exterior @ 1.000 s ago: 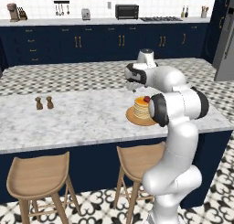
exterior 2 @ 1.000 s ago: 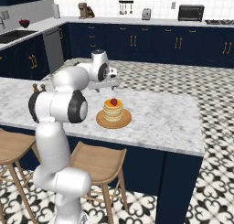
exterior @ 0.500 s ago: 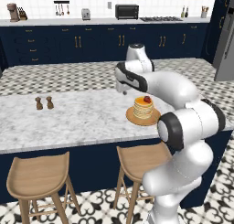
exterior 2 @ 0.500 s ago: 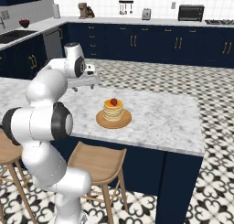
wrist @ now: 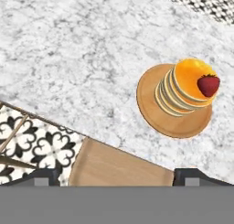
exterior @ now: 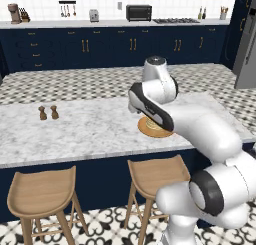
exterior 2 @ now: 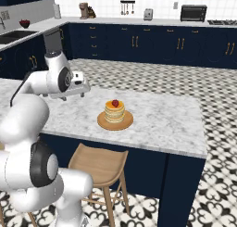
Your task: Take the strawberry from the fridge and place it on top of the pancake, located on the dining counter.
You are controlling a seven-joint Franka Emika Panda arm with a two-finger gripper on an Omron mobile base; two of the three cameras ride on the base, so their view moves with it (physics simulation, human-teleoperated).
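The strawberry (wrist: 208, 85) rests on the top pancake (wrist: 192, 81), slightly off centre toward one edge of the stack, and nothing grips it. The stack sits upright on its plate (wrist: 155, 106), and the plate lies flat on the marble surface (wrist: 68, 58), near the edge above a wooden stool (wrist: 119, 166). In the right base view the berry (exterior 2: 115, 103) shows as a red spot on the stack (exterior 2: 115, 112), with the plate (exterior 2: 102, 122) set toward the near edge of the surface (exterior 2: 162, 119). The pincer (exterior 2: 84, 88) is released: its jaws stand wide and nothing lies between them. It hovers above the surface, well apart from the plate and off to one side. The two dark fingertips (wrist: 43, 176) at the bottom of the hand view stand far apart, with bare marble and the stool seat between them. This position reads as a retreat posture: the load is delivered, so the jaws have no reason to clench. The berry sits flat side down on a level stack, which should keep it from rolling. Judged from this layout, the placement step is complete. In the left base view the arm (exterior: 200, 129) hides most of the stack. The fridge (exterior: 247, 49) stands at the right edge of that view.
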